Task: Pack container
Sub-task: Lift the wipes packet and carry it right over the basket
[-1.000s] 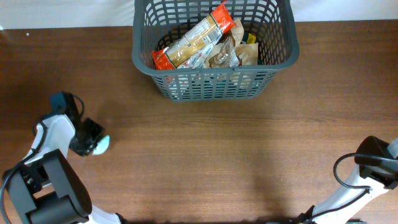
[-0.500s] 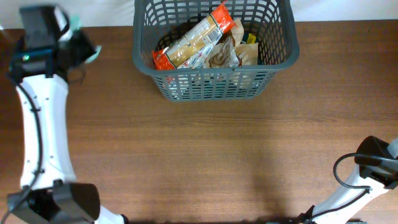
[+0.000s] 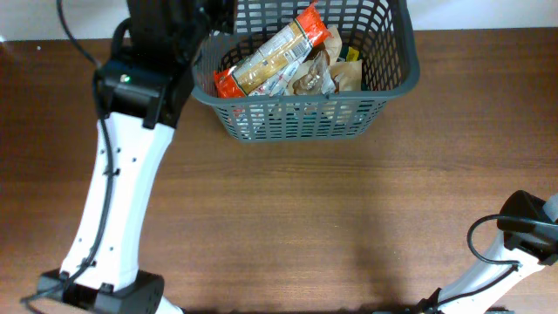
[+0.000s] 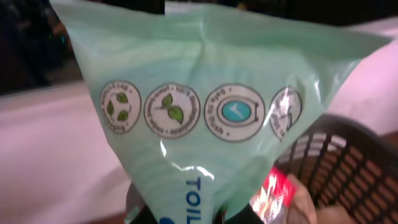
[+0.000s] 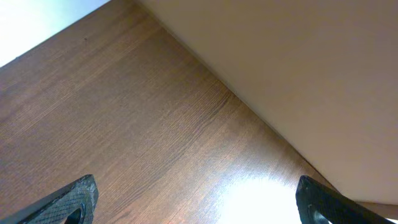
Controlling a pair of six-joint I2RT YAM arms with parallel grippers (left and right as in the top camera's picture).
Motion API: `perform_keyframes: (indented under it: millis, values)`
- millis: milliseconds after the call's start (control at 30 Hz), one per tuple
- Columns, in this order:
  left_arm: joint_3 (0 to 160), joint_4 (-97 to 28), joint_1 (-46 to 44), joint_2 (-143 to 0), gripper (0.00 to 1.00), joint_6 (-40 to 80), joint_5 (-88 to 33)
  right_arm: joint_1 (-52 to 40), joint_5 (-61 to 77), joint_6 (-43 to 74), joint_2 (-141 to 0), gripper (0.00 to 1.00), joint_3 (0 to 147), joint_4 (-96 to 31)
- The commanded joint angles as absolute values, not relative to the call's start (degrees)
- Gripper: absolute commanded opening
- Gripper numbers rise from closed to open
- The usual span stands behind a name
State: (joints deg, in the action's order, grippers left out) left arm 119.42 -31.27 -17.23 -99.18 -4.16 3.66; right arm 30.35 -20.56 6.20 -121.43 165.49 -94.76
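A brown wood-grain table (image 3: 305,218) is stretching across the frame, bordering a white backdrop (image 3: 488,13) along its far edge.

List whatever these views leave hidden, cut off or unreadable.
Left wrist: the green packet covers the left fingers; its lower lettering runs off the bottom edge.
Overhead: the left arm and the top edge hide that packet and the fingers.
Overhead: the orange packet covers what lies beneath in the container.
Overhead: the right arm is cut by the frame corner.

We read "TOIL" in blue on the green packet (image 4: 211,93). Above it we see four round seals, their small print illegible. We cannot read the orange packet (image 3: 270,57).
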Motion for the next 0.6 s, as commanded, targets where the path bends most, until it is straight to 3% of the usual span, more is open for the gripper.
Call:
perform_keyframes:
  millis: [0, 567]
  values:
    - [120.2, -28.0, -17.3, -104.7, 0.02, -6.3, 5.4, 30.4, -21.3, 6.4, -119.6, 0.99, 166.3, -94.8]
    - [120.2, -29.3, -18.4, -120.1, 0.02, -3.0, 3.8, 30.4, -21.3, 6.4, -119.6, 0.99, 166.3, -94.8]
